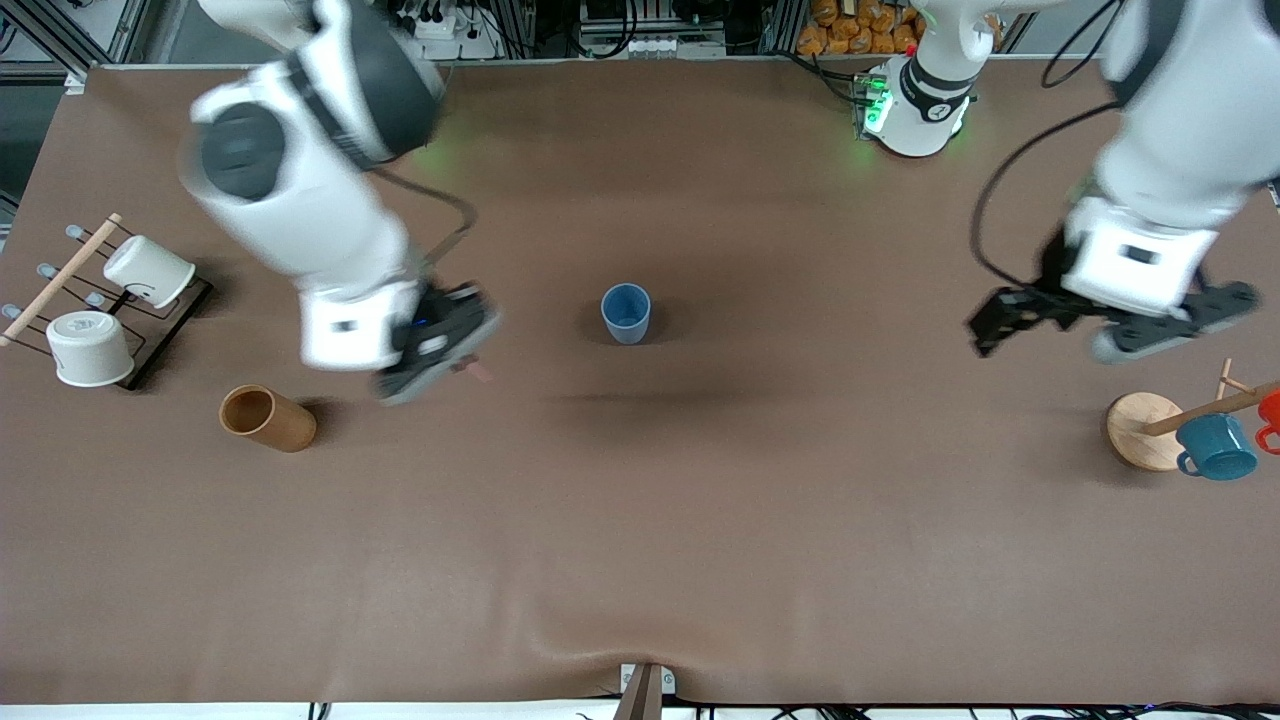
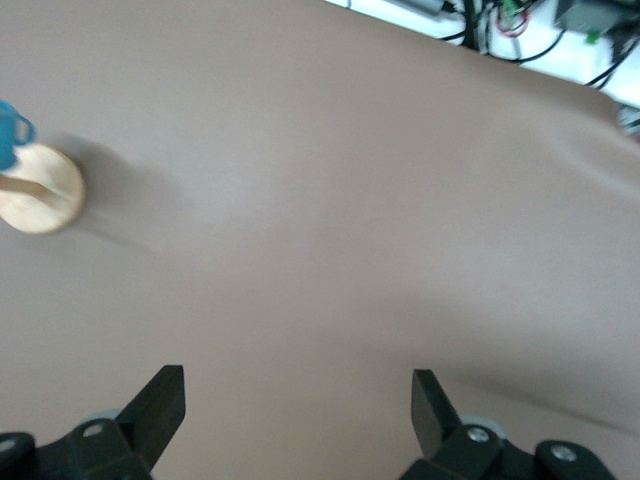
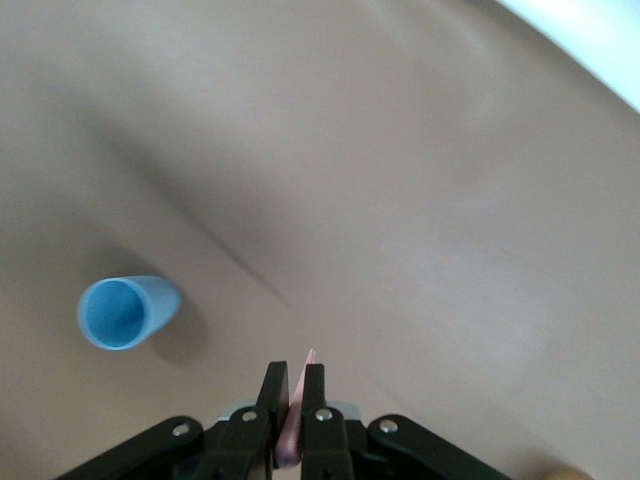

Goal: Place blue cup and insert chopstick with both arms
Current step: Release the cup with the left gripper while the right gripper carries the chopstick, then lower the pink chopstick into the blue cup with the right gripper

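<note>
The blue cup (image 1: pixel 626 312) stands upright and empty in the middle of the table; it also shows in the right wrist view (image 3: pixel 125 312). My right gripper (image 1: pixel 440 345) (image 3: pixel 295 375) is shut on the pale-pink chopstick (image 3: pixel 292 432), whose tip sticks out past the fingers (image 1: pixel 479 371). It is over the table between the brown cylinder and the blue cup, apart from the cup. My left gripper (image 1: pixel 1160 335) (image 2: pixel 298 385) is open and empty over bare table near the left arm's end, beside the mug tree's base.
A brown wooden cylinder holder (image 1: pixel 267 417) lies near the right gripper. A wire rack with white cups (image 1: pixel 100 300) stands at the right arm's end. A mug tree with a round wooden base (image 1: pixel 1145 430) (image 2: pixel 40 190), a teal mug (image 1: pixel 1215 447) and a red mug (image 1: pixel 1270 410) stands at the left arm's end.
</note>
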You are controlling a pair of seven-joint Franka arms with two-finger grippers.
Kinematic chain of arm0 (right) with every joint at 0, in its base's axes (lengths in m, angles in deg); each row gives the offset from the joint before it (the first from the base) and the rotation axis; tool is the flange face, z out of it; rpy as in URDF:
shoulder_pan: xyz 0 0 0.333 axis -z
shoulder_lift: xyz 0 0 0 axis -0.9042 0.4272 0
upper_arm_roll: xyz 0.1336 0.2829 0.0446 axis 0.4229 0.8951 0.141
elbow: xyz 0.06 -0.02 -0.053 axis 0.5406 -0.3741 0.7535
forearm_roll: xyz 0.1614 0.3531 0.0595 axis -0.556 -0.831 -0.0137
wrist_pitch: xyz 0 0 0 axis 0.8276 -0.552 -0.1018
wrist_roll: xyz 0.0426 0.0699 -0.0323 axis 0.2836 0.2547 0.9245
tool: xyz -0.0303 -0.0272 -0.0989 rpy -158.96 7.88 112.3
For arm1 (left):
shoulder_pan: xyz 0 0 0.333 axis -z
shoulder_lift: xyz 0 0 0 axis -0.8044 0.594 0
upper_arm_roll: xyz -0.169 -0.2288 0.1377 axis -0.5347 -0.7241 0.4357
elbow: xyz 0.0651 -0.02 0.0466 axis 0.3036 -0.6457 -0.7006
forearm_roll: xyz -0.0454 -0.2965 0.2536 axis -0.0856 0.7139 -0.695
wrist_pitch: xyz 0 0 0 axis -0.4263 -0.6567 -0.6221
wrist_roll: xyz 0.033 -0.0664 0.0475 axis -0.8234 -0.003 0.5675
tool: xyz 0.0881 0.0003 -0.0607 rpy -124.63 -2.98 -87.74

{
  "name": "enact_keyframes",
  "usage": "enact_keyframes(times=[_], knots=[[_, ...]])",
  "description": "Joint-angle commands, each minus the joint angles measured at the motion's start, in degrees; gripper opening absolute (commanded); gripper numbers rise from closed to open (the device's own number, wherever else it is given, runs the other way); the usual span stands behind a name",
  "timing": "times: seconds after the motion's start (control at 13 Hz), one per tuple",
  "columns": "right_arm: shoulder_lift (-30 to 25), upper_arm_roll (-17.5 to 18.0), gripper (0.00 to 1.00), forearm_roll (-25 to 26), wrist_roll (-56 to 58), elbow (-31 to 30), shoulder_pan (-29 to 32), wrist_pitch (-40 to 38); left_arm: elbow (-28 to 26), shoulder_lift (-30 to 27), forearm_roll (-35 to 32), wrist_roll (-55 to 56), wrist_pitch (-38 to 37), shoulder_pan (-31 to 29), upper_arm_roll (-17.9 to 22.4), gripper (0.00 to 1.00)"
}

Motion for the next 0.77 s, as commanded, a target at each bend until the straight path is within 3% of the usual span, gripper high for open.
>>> enact_keyframes(times=[0.0,0.15,0.38,0.69], knots=[[-0.7,-0.3,0.0,0.0,-0.1,-3.3,-6.3,1.4,-0.4,-2.7,1.9,-10.0,-3.1,-3.6,0.2,1.0],[-0.6,-0.4,0.0,0.0,-1.4,-4.1,-10.8,2.8,-0.5,-3.8,3.0,-15.6,-7.0,-2.7,4.0,1.0],[0.6,-0.4,0.0,0.8,-4.9,-4.2,-14.3,4.8,-1.2,-5.7,4.6,-22.1,-9.9,3.1,13.2,1.0],[2.2,-0.4,0.0,0.8,-5.1,-6.5,-16.7,9.6,-4.1,-7.8,3.9,-22.7,-9.8,4.2,13.6,1.0]])
